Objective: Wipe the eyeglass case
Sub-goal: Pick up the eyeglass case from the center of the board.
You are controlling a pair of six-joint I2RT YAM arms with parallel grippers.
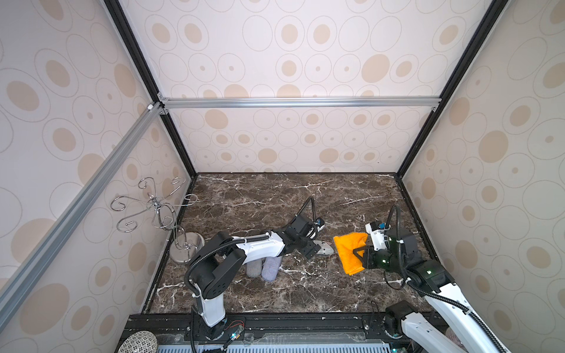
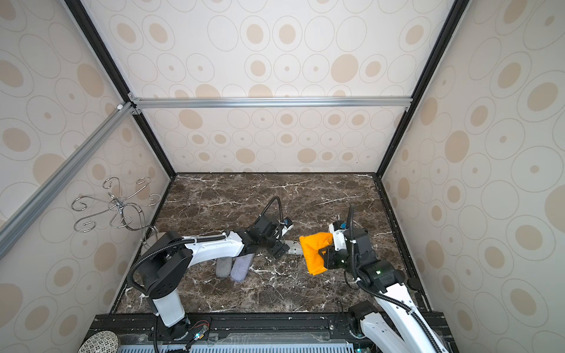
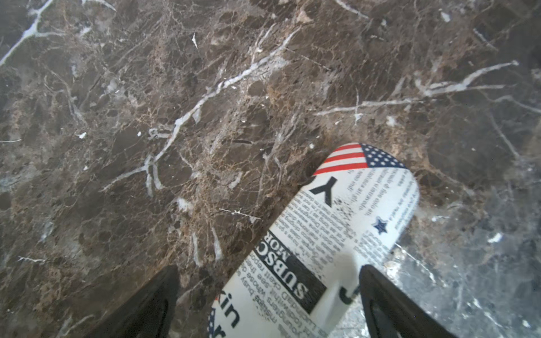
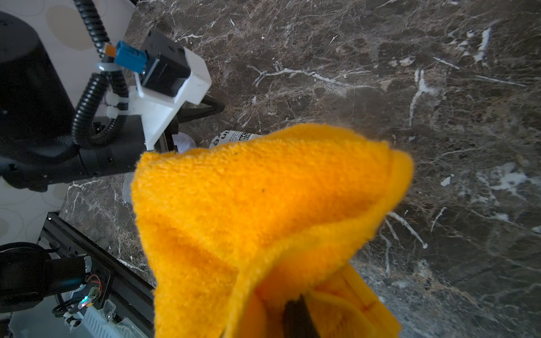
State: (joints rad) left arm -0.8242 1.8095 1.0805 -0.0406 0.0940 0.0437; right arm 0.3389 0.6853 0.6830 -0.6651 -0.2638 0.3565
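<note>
Left gripper (image 3: 268,269) spread open around the eyeglass case (image 3: 336,234); right gripper (image 1: 360,255) clamped on an orange cloth (image 4: 263,204).

In the left wrist view the two black fingers (image 3: 152,301) stand wide apart, with the case lying between them on the brown marble table (image 3: 146,117). One finger is clear of the case and the other sits at its edge; whether that one touches it I cannot tell. The case is white with newspaper print and a flag at its rounded end. It lies flat near the middle of the table, between the two grippers in both top views. The right gripper's jaws are closed on a fold of the cloth, which hangs bunched just beside the far end of the case. Further out, two grey pouches (image 1: 270,269) lie side by side under the left arm, and a metal hook stand (image 1: 156,204) rises at the table's left edge.
</note>
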